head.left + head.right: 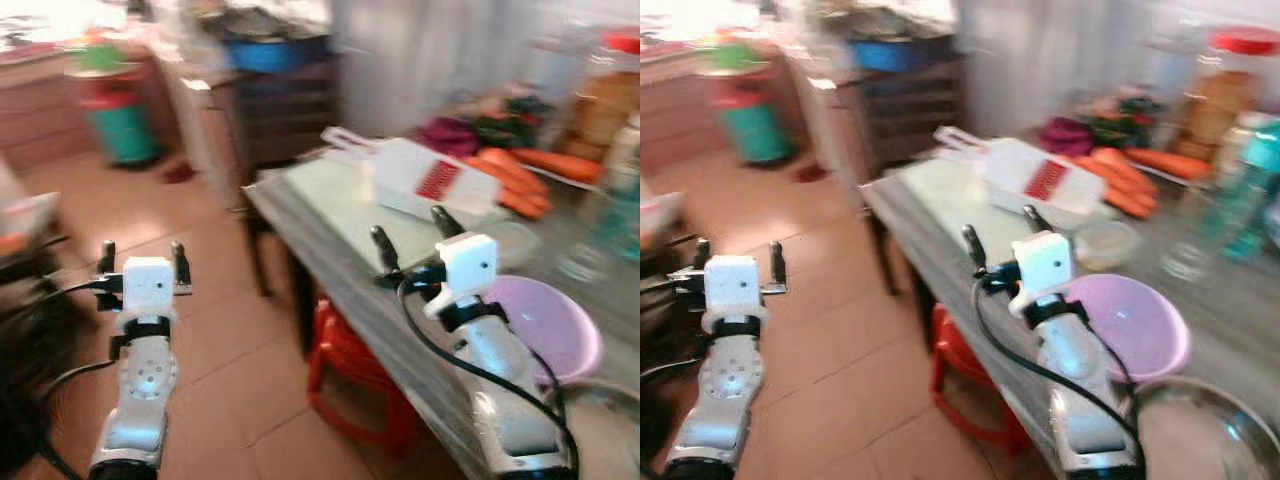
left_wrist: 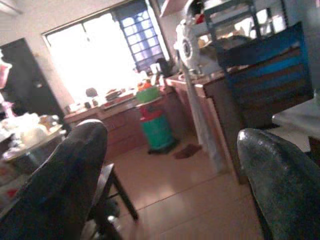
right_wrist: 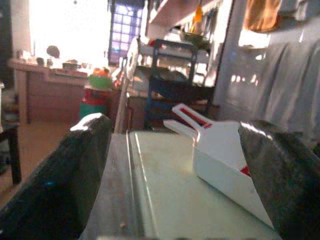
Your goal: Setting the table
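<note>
A grey table [image 1: 330, 270] runs along my right side. On it lie a pink plastic bowl [image 1: 560, 325], a white and red slicer [image 1: 425, 180], several carrots [image 1: 520, 175] and a small glass bowl [image 1: 1108, 242]. A metal bowl [image 1: 1205, 430] sits at the near right corner. My right gripper [image 1: 412, 235] hovers open over the table's front edge, just left of the pink bowl, nothing between its fingers. Out over the tiled floor to the left of the table, my left gripper [image 1: 140, 262] is also open and holds nothing.
A red plastic stool [image 1: 350, 375] stands under the table. Bottles [image 1: 1230, 190] and a red-lidded jar [image 1: 1220, 90] crowd the table's far right. A dark chair with a blue top rail and a green and red bin [image 1: 120, 110] stand across the floor.
</note>
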Robot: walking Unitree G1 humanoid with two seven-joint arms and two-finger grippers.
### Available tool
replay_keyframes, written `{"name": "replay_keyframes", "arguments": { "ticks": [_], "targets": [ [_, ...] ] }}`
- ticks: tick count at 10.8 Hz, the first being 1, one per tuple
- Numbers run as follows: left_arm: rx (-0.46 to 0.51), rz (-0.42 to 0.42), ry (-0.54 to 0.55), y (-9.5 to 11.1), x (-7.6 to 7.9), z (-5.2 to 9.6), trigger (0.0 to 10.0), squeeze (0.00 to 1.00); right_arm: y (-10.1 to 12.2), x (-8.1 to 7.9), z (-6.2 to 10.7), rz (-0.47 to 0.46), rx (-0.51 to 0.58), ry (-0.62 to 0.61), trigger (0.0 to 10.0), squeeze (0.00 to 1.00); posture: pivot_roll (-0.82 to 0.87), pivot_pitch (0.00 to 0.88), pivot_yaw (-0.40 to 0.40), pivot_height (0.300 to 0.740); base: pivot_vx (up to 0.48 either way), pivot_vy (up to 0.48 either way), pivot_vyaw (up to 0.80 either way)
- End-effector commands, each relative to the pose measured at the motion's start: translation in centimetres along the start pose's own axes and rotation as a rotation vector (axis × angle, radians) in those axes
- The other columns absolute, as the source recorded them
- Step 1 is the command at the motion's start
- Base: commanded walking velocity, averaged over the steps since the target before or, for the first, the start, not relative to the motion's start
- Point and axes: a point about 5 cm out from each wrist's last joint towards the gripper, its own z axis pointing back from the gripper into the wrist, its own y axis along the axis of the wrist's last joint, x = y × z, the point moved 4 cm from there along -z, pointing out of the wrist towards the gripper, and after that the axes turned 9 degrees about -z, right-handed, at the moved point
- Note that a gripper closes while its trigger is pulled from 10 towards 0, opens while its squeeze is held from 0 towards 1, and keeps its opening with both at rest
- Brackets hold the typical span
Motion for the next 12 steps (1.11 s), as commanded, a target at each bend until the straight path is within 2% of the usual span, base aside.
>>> {"name": "replay_keyframes", "arguments": {
  "ticks": [1, 4, 7, 9, 12],
  "targets": [
    [-0.009, -0.001, -0.008, -0.2, -0.3, -0.4, 10.0, 0.0, 0.5, -0.8, -0.5, -0.019, 0.021, 0.023, 10.0, 0.0, 0.09, 0.0, 0.052, 0.74, 0.0, 0.0, 0.8],
    [-0.058, 0.085, -0.094, -0.9, 0.8, -0.1, 10.0, 0.0, 0.4, -0.9, -0.5, -0.023, 0.023, 0.026, 10.0, 0.0, 0.1, 0.0, 0.055, 0.74, 0.0, 0.0, 0.8],
    [-0.08, 0.077, -0.092, -1.4, 0.8, -0.2, 10.0, 0.0, 0.3, -0.9, -0.5, -0.04, 0.024, 0.021, 10.0, 0.0, 0.1, 0.0, 0.054, 0.74, 0.0, 0.0, 0.8],
    [-0.093, 0.076, -0.105, -1.8, 1.2, 0.0, 10.0, 0.0, 0.1, -0.4, -0.4, -0.057, 0.02, -0.004, 10.0, 0.0, 0.09, 0.0, 0.052, 0.74, 0.0, 0.163, 0.0],
    [-0.113, 0.071, -0.116, -2.4, 1.3, 0.0, 10.0, 0.0, -0.3, 0.1, -0.2, -0.068, 0.003, -0.029, 10.0, 0.0, 0.09, 0.0, 0.049, 0.74, 0.0, 0.45, 0.0]
  ]
}}
